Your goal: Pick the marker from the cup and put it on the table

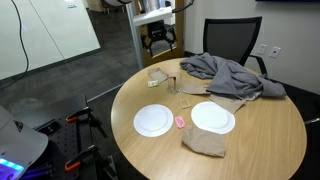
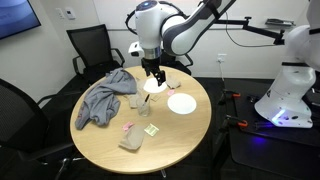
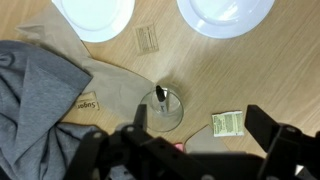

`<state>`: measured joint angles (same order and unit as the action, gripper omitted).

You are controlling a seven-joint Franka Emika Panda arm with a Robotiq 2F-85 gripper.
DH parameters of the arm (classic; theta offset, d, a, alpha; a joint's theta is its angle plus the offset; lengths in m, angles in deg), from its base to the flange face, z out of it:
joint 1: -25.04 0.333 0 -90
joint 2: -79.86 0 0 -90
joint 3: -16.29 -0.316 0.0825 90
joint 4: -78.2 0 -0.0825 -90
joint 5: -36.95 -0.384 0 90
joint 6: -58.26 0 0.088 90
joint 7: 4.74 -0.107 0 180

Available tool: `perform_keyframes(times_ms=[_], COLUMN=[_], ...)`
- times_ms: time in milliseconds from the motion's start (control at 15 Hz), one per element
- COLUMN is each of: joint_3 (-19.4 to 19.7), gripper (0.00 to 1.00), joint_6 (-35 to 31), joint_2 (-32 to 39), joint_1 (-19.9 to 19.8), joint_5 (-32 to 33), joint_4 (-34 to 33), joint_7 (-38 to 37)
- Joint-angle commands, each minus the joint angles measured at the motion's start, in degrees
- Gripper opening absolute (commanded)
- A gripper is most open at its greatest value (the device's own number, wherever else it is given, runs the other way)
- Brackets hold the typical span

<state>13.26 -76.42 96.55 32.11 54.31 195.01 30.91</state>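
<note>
The clear cup (image 3: 163, 110) stands on the round wooden table (image 3: 250, 70) with the dark marker (image 3: 160, 95) leaning inside it. In both exterior views the cup (image 1: 171, 83) (image 2: 142, 104) sits between the grey cloth and the white plates. My gripper (image 3: 200, 135) hangs above the table, open and empty. The cup lies near its left finger in the wrist view. The gripper also shows in both exterior views (image 1: 160, 42) (image 2: 155, 72), well above the tabletop.
Two white plates (image 1: 153, 120) (image 1: 212, 117) lie on the near side, with a small pink packet (image 1: 179, 122) between them. A grey cloth (image 1: 230, 72), brown napkins (image 3: 110, 85) (image 1: 205, 142) and small paper packets (image 3: 228, 123) (image 3: 148, 38) lie around the cup. A black chair (image 1: 228, 35) stands behind the table.
</note>
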Motion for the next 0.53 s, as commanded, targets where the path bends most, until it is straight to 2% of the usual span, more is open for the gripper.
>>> perform_keyframes(times_ms=[0,467], joint_3=[-0.8,-0.8], gripper=[1.0,1.0], joint_6=[-0.1,-0.4], joint_2=[4.6,11.1], joint_1=[-1.3,-2.5], joint_5=[1.7,1.8], joint_4=[-4.0,-7.9], joint_7=[-0.7,0.6])
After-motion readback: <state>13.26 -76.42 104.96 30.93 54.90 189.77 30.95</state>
